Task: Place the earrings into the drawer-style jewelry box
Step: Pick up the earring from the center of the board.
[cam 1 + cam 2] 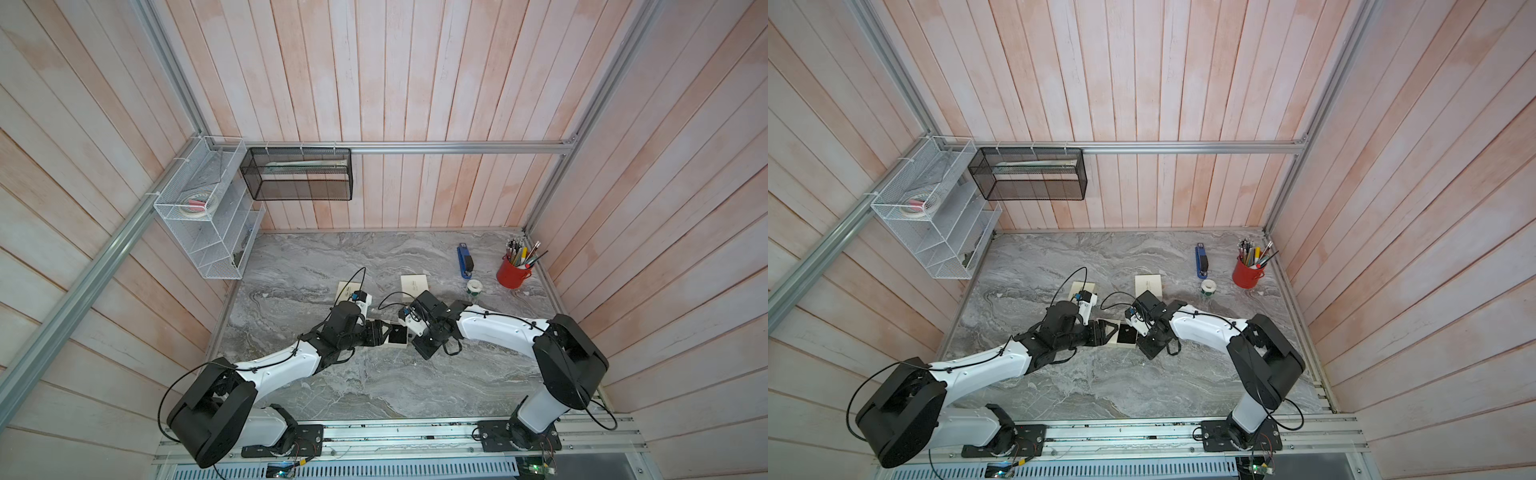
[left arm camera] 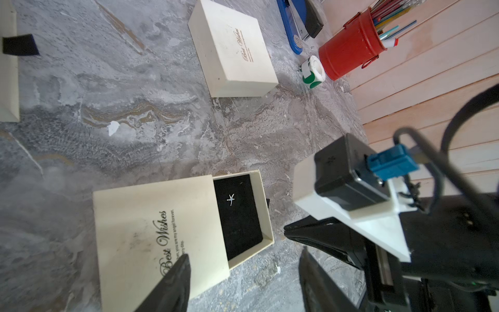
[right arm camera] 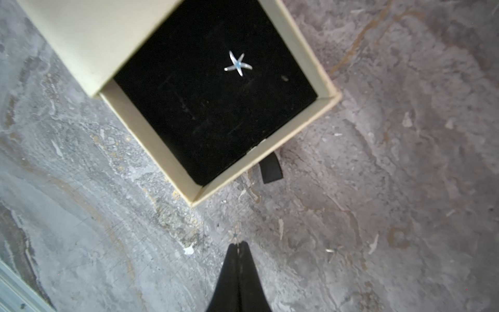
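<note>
One star earring (image 3: 238, 64) lies on the black lining of the jewelry box (image 3: 81, 40), in its open drawer (image 3: 151, 146). I find my right gripper (image 3: 239, 247) closed, its tips at a second earring (image 3: 234, 235) on the table (image 3: 405, 162); I cannot tell if it is pinched. My left gripper (image 2: 244, 254) stands open over the box.

The cream jewelry box (image 2: 151, 237) beneath the left tool (image 2: 245, 254) reads "Best Wishes" in script, with a smaller, partly legible line, "you are my angel forever". A second cream box (image 2: 232, 51), well beyond the tool, also reads "Best Wishes".
</note>
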You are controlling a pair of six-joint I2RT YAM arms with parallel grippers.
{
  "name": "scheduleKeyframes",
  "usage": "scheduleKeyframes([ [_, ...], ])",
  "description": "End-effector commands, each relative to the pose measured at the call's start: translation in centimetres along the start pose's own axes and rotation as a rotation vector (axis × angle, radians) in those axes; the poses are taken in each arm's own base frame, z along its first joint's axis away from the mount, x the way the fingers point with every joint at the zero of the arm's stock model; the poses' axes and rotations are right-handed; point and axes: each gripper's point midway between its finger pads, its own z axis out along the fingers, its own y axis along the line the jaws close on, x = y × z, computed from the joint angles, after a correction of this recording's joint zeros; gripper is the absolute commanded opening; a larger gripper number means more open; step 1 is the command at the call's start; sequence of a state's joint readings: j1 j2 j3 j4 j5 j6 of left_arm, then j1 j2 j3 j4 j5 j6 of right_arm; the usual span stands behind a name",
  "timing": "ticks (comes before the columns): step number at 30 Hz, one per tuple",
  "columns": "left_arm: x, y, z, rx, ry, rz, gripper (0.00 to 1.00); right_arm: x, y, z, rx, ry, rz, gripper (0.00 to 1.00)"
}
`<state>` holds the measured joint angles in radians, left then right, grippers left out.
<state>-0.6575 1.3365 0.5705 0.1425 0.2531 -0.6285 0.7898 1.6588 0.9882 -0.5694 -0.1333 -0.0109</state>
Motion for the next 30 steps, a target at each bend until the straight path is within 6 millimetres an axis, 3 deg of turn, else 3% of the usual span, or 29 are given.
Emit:
scheduleKeyframes([
  [1,-0.9,-0.5,0.1,0.002,-0.015,0.02,0.65,0.8,0.4,0.8,-0.018,0.045,0.012,0.0],
  [8,-0.8,-0.5,0.2,0.003,-0.011,0.024,0.65,1.4,0.2,1.3,-0.013,0.069,0.018,0.0],
  [21,-0.7,-0.3,0.3,0.001,-0.009,0.022,0.65,1.8,0.1,1.5,-0.008,0.086,0.03,0.11],
  [30,-0.7,-0.4,0.4,0.003,-0.008,0.026,0.65,1.9,0.1,1.3,-0.008,0.1,0.04,0.12],
])
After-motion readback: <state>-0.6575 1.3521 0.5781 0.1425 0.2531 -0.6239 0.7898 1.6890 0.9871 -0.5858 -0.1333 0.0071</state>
